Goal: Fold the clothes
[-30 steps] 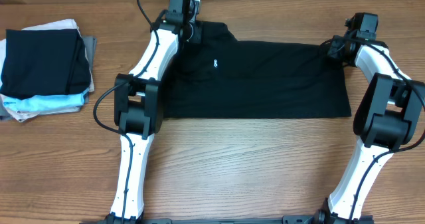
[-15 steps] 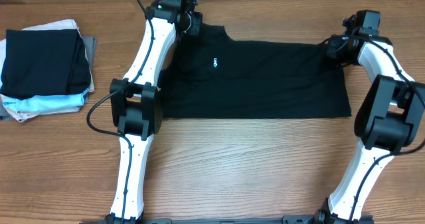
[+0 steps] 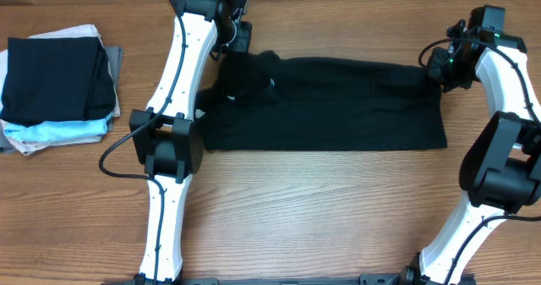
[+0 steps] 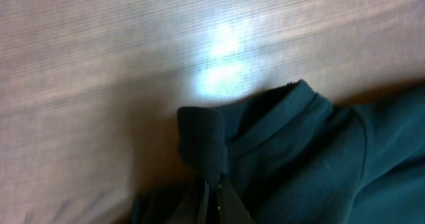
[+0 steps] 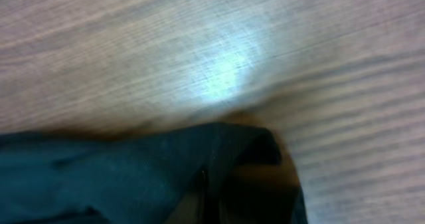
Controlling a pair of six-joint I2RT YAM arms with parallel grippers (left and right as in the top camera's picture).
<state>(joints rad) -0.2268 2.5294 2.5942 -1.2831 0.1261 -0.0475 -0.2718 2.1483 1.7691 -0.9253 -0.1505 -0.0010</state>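
The left gripper (image 3: 239,50) is pressed together on a pinch of black fabric just beside the collar (image 4: 279,117). The right gripper (image 3: 438,65) is likewise clamped on the far corner of the hem at the other end. A second ago both sat low with the T-shirt (image 3: 355,107) lying flat. Now both wrists have risen and pulled back, and the far edge comes up with them. Under the left one the cloth bunches into a peak, and the white logo (image 3: 272,84) tilts on the slope. The rest of the shirt lies across the middle of the table (image 3: 321,209), well apart from the stack of folded garments (image 3: 55,86). Both grips seem to have taken, so the lengthwise fold toward the near edge looks under way.
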